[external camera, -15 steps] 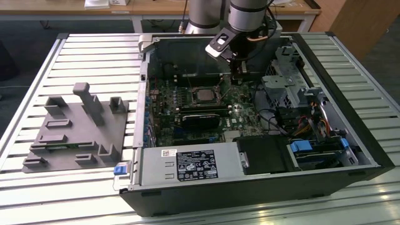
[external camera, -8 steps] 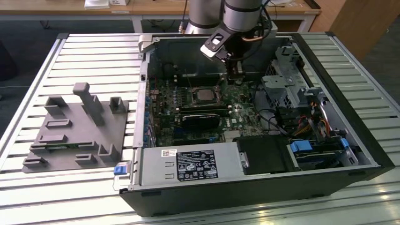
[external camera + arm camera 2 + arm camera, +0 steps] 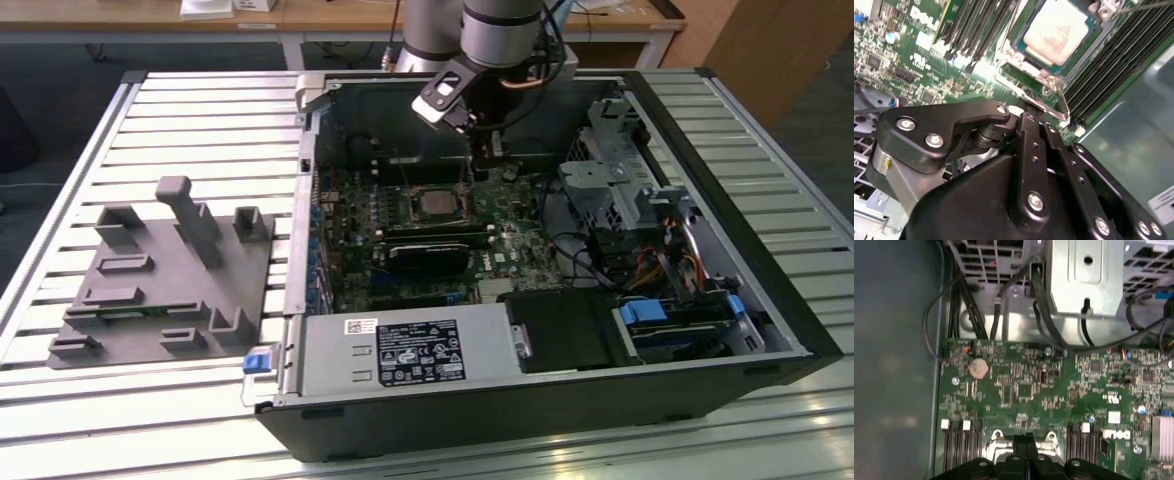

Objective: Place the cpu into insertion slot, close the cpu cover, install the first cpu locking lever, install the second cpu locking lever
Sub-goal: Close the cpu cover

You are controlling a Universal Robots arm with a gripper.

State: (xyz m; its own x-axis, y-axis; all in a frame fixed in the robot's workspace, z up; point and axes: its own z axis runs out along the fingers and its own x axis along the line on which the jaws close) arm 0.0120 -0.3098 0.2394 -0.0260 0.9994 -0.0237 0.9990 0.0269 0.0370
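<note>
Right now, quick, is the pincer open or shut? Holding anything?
The pincer: shut, its tip near the cpu; whether it grips anything cannot be told.

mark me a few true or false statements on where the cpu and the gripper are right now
1. The cpu sits in the insertion slot. True.
2. The gripper hangs outside the computer case. False: it is down inside the open case, close beside the cpu.
3. A round coin battery sits on the green circuit board. True.
4. The cpu's top is black. False: its top is a dull silver-grey.
</note>
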